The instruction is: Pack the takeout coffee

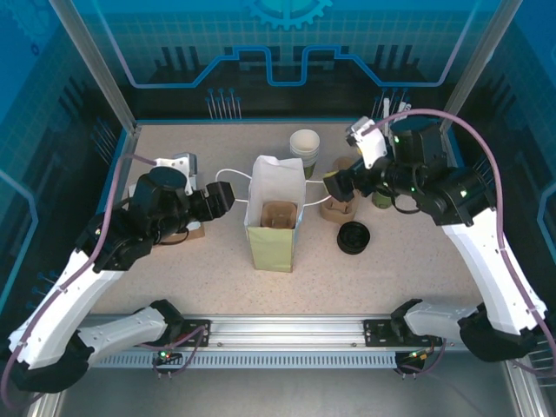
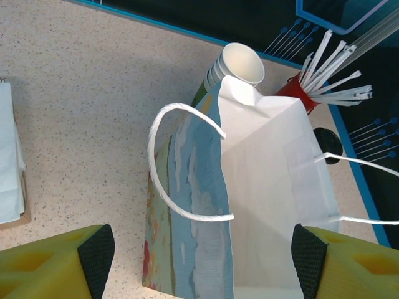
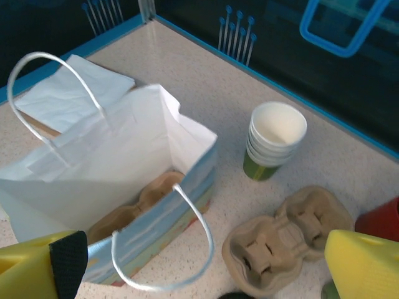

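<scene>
Left gripper (image 1: 226, 196) and right gripper (image 1: 335, 184) flanked the upright paper bag (image 1: 269, 239), fingers spread, holding nothing. The takeout coffee (image 1: 380, 200), apparently the green cup half hidden behind the right arm (image 1: 469, 217), stood outside it. A finger snagging a bag handle (image 2: 150, 156) could topple the bag.

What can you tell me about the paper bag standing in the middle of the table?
The paper bag stands upright and open on the speckled table. It is plain white inside; its outside is printed in soft blue, green and cream bands. A thin white cord handle loops from each of two opposite sides. Its top edge is slightly crumpled. A brown moulded-pulp cup carrier lies on its bottom.
</scene>
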You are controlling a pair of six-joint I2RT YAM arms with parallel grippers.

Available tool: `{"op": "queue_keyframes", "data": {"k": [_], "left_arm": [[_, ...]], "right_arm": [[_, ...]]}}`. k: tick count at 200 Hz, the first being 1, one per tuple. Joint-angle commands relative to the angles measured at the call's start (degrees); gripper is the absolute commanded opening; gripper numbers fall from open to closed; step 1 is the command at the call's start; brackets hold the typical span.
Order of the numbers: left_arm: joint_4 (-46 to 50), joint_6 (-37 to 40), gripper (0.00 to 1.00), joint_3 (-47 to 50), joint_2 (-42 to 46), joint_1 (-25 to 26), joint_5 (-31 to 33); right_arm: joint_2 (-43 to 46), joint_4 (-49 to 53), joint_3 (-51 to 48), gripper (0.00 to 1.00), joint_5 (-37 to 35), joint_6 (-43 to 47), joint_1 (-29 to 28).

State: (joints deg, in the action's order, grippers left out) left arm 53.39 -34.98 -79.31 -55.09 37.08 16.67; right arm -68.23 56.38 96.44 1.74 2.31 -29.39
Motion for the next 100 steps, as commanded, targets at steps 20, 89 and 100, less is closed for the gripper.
{"op": "queue_keyframes", "data": {"k": [20, 89, 100], "left_arm": [[4.7, 5.0, 0.79, -6.8, -4.0, -1.8, -0.9], [11.8, 14.3, 0.82, -19.7, -14.1, -8.5, -6.7], [12.7, 16.1, 0.83, -22.4, -16.6, -9.4, -7.7]], "right_arm": [[6.7, -4.0, -7.9, 1.0, -2.4, -5.8, 4.2], [12.8, -5.2, -16.6, 1.0, -6.0, -10.5, 10.6], [13.2, -5.1, -17.0, 1.0, -6.0, -10.8, 11.1]]}}
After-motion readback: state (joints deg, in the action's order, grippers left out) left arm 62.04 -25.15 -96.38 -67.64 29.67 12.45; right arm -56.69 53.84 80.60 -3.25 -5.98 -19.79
